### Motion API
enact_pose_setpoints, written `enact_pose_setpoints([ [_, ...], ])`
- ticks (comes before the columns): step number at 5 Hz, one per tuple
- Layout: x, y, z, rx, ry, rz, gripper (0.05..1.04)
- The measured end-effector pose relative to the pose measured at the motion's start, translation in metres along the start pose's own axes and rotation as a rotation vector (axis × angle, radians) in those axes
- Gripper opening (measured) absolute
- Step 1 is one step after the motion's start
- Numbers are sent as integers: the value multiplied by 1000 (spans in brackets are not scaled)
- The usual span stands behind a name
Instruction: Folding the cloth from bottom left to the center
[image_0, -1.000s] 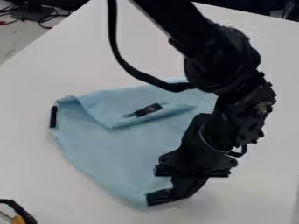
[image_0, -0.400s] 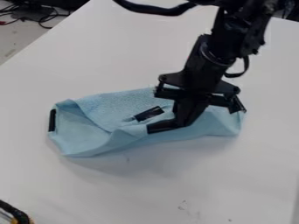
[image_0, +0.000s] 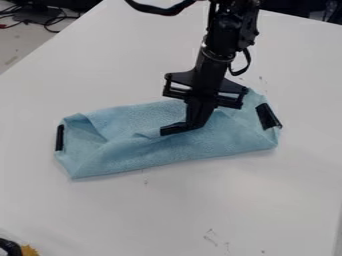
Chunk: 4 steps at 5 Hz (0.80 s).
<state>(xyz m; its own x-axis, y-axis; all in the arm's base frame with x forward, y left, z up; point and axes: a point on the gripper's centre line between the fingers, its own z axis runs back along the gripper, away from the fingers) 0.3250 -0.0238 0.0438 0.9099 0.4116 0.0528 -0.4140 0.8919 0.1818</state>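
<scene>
- The blue cloth (image_0: 180, 147) lies across the middle of the white table (image_0: 133, 215), a long, low bundle running left to right, its near side folded up and over toward the center.
- The gripper (image_0: 192, 125) hangs over the middle of the cloth, its fingers drawn narrow and, as far as the dark-on-dark view allows, pinching the folded corner by its black patch (image_0: 172, 129).
- That grip makes sense: holding the very tip lets the whole flap follow, and setting it down mid-cloth puts the corner where the task wants it.
- A second black patch (image_0: 59, 137) sits at the left end, a third (image_0: 268, 116) at the right end – likely marks for where to grasp.
- The fold looks nearly done; what remains, I judge, is to lay the tip flat, let go and lift straight up.
- A risk – the patch could cling to a finger and drag the flap back open, or the soft layer could ruck up under the tip.
</scene>
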Motion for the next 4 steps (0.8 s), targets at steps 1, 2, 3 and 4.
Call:
enact_pose_setpoints([
  [1, 7, -4, -22, -36, 53, -38, 54],
  [2, 10, -9, -35, -68, 73, -67, 54],
  [3, 14, -9, -36, -77, 58, -78, 70],
  [4, 20, -5, -37, -47, 22, -107, 209],
])
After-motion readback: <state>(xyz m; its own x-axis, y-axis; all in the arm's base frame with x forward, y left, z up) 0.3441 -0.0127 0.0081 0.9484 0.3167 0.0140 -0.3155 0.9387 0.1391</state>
